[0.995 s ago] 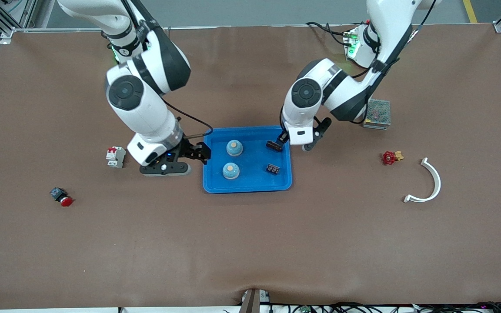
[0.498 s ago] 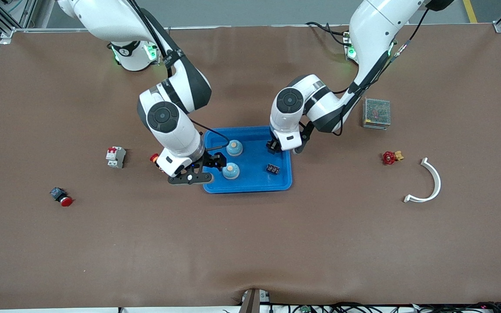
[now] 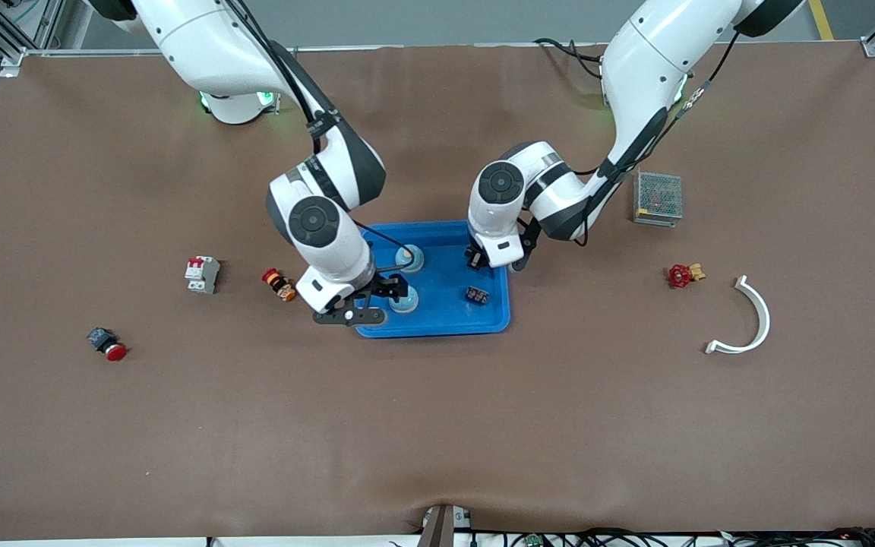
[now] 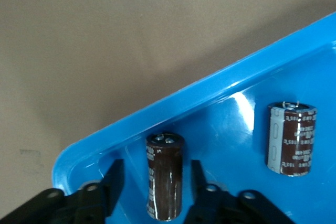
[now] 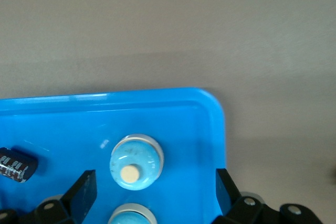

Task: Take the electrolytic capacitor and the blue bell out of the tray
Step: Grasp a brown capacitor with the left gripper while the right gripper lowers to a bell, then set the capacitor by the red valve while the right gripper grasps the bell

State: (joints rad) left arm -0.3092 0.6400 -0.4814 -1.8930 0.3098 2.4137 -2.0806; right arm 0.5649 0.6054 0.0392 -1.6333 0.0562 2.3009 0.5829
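A blue tray (image 3: 492, 323) holds two blue bells and two dark capacitors. My left gripper (image 3: 478, 258) is low in the tray's corner toward the left arm's end. Its open fingers (image 4: 114, 178) straddle a brown capacitor (image 4: 164, 179), with a small gap on each side. A second capacitor (image 4: 292, 139) lies nearby (image 3: 477, 295). My right gripper (image 3: 377, 301) hangs wide open over the tray's right-arm end. The bell (image 3: 406, 302) farther from the camera sits between its fingers (image 5: 84, 192), showing only at the frame's edge (image 5: 131, 214). The other bell (image 5: 136, 162) stands just past the fingertips (image 3: 410, 259).
Toward the right arm's end lie a white breaker (image 3: 201, 273), a red and yellow button (image 3: 279, 282) and a red push button (image 3: 107, 344). Toward the left arm's end are a metal mesh box (image 3: 658, 197), a red valve (image 3: 680, 274) and a white curved piece (image 3: 750, 319).
My right gripper has swung from beside the tray to over the bells. My left gripper has shifted over the capacitor, and its fingers have drawn in round it.
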